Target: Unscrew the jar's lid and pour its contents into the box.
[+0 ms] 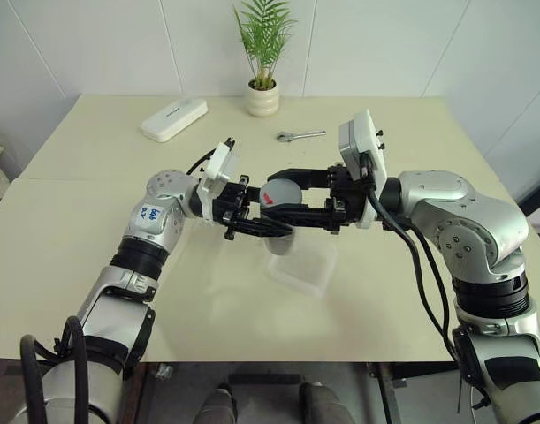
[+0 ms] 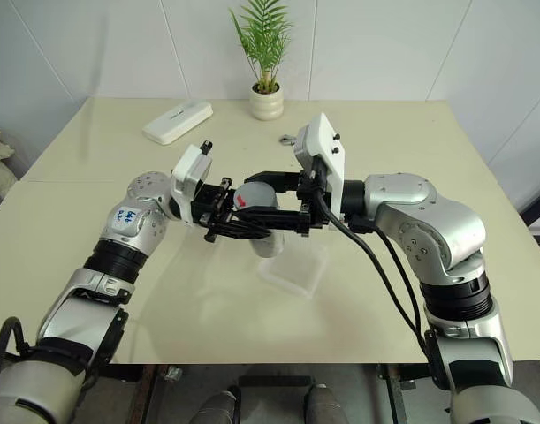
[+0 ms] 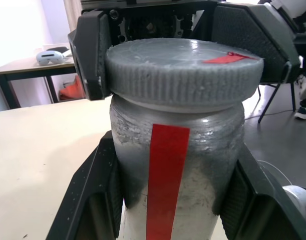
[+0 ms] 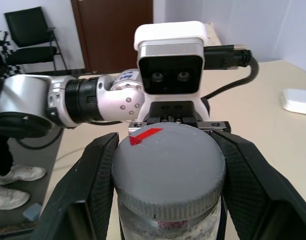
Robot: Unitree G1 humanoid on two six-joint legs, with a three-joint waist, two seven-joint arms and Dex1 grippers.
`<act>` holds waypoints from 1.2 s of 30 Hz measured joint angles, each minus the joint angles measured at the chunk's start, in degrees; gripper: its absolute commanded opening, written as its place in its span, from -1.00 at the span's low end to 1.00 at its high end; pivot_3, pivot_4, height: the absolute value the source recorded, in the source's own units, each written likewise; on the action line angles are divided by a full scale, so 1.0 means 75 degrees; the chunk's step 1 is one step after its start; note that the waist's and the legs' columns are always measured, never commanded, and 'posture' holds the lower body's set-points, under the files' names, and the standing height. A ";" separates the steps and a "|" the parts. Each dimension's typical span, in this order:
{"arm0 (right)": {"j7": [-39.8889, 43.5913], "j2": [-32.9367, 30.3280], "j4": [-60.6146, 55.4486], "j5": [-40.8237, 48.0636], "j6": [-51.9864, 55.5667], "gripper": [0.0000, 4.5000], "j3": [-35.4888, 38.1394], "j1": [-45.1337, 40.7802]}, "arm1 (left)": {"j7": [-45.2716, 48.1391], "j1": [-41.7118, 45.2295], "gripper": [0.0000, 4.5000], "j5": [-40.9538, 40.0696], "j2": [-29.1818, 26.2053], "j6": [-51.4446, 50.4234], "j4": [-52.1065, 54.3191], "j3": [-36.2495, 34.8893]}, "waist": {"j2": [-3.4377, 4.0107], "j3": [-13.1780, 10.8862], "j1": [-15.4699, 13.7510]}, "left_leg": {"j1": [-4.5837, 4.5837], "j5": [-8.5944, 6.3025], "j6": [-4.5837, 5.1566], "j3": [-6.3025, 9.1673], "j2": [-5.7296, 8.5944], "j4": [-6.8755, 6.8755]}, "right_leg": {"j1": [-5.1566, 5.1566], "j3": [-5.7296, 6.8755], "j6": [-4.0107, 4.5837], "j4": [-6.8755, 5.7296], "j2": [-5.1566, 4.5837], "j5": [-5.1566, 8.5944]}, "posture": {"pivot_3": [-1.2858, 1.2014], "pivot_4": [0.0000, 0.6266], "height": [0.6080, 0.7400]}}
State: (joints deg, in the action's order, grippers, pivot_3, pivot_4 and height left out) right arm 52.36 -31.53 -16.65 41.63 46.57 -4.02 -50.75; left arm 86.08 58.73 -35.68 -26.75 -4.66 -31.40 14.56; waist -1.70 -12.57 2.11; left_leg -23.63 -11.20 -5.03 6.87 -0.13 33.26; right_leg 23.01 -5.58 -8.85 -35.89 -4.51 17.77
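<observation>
The jar (image 3: pixel 178 165), clear with a red stripe, hangs upright above the table at its middle. My left gripper (image 1: pixel 274 231) is shut on the jar's body from the left, one finger (image 3: pixel 92 200) on each side. The gray lid (image 4: pixel 168 165) with its red mark sits on the jar. My right gripper (image 1: pixel 280 193) is shut on the lid from the right, its fingers (image 4: pixel 92 185) clamping the rim. The translucent box (image 1: pixel 318 263) lies on the table just below and slightly right of the jar. The contents are hidden.
At the back of the beige table (image 1: pixel 93 221) stand a white oblong device (image 1: pixel 173 118), a white plant pot (image 1: pixel 262 99) and a metal wrench (image 1: pixel 300 135). Chairs and a dark door show beyond the table in the right wrist view.
</observation>
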 measured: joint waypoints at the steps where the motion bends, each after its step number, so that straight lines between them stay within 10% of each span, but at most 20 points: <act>1: 0.0062 0.0002 0.0004 0.0000 0.0000 0.13 0.0000 0.0000 | 0.0000 -0.0027 -0.12 -0.0030 -0.0019 -0.0012 0.0057 0.0019 | 0.0000 0.0000 0.0001 | 0.0000 0.0000 0.0000 0.0000 0.0000 0.0000 | 0.0000 0.0000 0.0000 0.0000 0.0000 0.0000 | 0.03 -0.52 1.00; 36: 0.1800 0.0149 0.1227 -0.0769 -0.0967 0.13 -0.0424 -0.0717 | -0.0002 -0.0458 -0.12 -0.0305 -0.0347 -0.0219 0.0561 -0.0057 | 0.0002 -0.0001 0.0137 | 0.0000 0.0000 0.0000 0.0001 0.0000 0.0005 | 0.0002 0.0000 0.0000 -0.0010 0.0000 0.0000 | 0.03 -0.52 1.00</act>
State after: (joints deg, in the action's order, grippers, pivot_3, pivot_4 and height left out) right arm 65.85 -30.42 -7.45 35.86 39.32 -7.20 -56.13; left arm 86.06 55.29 -37.97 -29.35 -6.30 -27.19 14.14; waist -1.69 -12.57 3.14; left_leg -23.63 -11.20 -5.03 6.88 -0.13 33.29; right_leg 23.02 -5.58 -8.85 -35.96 -4.51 17.77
